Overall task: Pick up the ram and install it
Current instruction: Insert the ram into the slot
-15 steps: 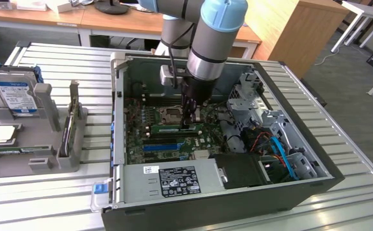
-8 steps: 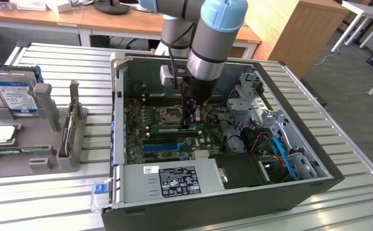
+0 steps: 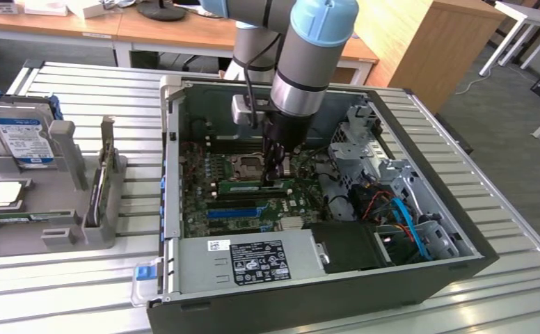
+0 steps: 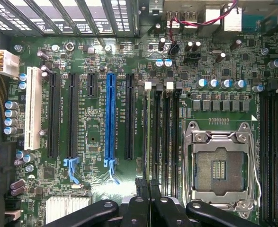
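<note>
Tool: the tool [image 3: 272, 179] hangs from the arm [image 3: 312, 56] at the centre of the exterior view, down inside the open case [image 3: 172, 139]. Its fingers are closed to a sliver and seem to pinch the top edge of the ram.
Ram: the ram [image 3: 250, 186] stands on edge across the motherboard, just below the processor socket [image 3: 250, 165] in that frame, in line with the memory slots.
Done: picked up and brought to the slots, by the look of it.
Left: I cannot tell whether it is pressed fully home, and the grip is not released.
Count, exterior view: one arm, one tool, one ram on the motherboard, one case and one power supply [image 3: 251, 261]. On the desk [image 3: 520, 285], at the exterior view's left, are one grey holder [image 3: 66, 233], one hard drive [image 3: 21, 139], at least one more ram and one silver processor chip [image 3: 3, 195].
Count, wrist view: one blue slot [image 4: 111, 116], one white slot [image 4: 33, 108], one empty socket.
</note>
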Available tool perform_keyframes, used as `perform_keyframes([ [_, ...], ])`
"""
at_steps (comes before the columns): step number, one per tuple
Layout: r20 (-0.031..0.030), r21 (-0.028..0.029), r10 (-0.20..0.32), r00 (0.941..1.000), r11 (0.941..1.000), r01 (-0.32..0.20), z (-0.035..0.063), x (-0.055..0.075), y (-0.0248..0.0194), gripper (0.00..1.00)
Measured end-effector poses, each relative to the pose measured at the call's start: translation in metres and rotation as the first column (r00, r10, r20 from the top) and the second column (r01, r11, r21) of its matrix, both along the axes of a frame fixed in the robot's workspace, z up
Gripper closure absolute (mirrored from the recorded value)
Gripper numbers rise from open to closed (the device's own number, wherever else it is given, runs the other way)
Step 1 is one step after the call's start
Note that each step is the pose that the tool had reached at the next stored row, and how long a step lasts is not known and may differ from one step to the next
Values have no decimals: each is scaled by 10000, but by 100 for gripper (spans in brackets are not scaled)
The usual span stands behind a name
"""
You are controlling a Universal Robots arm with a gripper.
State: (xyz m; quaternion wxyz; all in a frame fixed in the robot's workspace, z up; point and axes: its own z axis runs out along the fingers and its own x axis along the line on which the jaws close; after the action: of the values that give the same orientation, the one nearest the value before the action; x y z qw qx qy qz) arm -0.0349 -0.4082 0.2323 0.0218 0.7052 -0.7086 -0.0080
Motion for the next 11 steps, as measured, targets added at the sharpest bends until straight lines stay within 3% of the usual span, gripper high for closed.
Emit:
perform_keyframes([
  [11,2,2,1,10000,10000,-1,-12,-3,-5,88],
])
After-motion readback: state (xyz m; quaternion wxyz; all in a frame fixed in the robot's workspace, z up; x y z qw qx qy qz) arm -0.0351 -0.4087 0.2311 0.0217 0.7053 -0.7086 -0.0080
